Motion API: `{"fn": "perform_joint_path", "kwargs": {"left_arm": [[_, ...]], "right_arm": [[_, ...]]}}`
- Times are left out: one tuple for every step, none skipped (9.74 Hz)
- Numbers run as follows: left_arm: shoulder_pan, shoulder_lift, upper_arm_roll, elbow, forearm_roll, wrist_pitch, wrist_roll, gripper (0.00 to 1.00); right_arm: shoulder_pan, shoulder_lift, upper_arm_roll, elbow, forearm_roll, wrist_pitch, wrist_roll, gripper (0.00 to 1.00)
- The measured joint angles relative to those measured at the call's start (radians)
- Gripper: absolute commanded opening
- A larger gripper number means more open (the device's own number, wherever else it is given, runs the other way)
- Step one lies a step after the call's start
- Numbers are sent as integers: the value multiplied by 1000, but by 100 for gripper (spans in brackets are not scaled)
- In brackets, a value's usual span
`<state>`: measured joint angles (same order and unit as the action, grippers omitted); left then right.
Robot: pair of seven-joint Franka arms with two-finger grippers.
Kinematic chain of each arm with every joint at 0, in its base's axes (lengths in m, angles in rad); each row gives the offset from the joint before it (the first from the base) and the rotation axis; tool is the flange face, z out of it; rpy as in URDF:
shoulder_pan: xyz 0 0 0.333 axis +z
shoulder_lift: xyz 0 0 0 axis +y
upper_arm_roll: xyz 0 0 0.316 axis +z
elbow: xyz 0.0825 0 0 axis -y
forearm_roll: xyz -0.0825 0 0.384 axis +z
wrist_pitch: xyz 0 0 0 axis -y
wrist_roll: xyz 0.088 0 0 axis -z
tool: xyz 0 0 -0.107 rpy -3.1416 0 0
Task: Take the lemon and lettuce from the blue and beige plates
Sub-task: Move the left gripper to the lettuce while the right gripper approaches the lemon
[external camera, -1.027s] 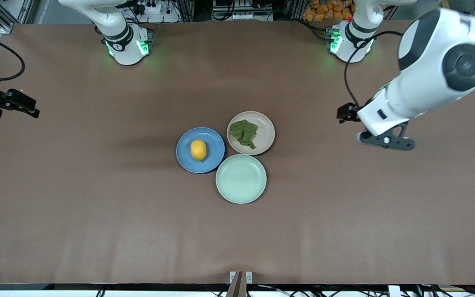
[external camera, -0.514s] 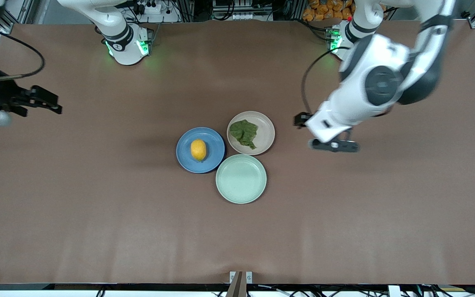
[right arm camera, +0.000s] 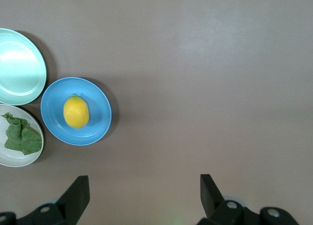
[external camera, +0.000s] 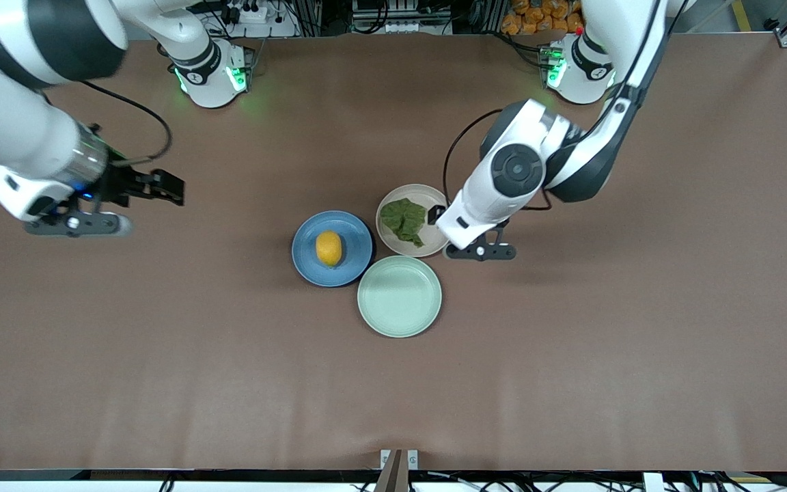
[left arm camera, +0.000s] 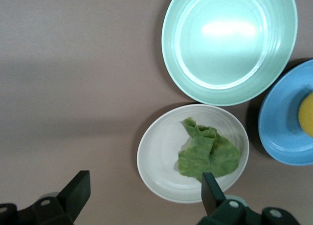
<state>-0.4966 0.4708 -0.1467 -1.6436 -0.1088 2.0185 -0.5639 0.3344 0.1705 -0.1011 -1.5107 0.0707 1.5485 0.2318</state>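
Left wrist view: wrinkled green lettuce leaf [left arm camera: 209,154] on round beige plate [left arm camera: 161,156], nearly under left gripper [left arm camera: 142,198], fingers spread; right gripper [right arm camera: 142,195] spread, off from small yellow lemon [right arm camera: 76,112].

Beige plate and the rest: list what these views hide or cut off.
- Beige plate: front view, one edge covered by the left arm's wrist.
- Lemon and blue plate: left wrist view, cut off by the frame edge.
- Mint-green plate: right wrist view, cut off by the edge.
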Motion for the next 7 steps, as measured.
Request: {"fn": "perform_joint_path", "kwargs": {"left_arm": [[-18, 27, 0, 0, 19, 27, -20, 100], [-41, 55, 0, 0, 27, 53, -36, 100], [-70, 87, 0, 0, 37, 83, -69, 100], [-96, 123, 0, 0, 53, 118, -115, 100], [-119, 156, 1, 1, 74, 147, -146, 100], [-137, 183, 1, 2, 96, 159, -160, 100], [-149, 201, 1, 2, 106, 165, -164, 100]], "right_arm": [[20, 20, 0, 0, 0, 24, 32, 100], [38, 39, 0, 0, 1, 47, 62, 100], [56, 58, 0, -1, 1, 68, 83, 100], [72, 78, 0, -2, 3, 84, 93, 100], [87, 98, 0, -7, 7, 109, 100, 100], [102, 112, 1, -30, 9, 155, 114, 100], [114, 119, 0, -65, 10, 207, 127, 100]]}}
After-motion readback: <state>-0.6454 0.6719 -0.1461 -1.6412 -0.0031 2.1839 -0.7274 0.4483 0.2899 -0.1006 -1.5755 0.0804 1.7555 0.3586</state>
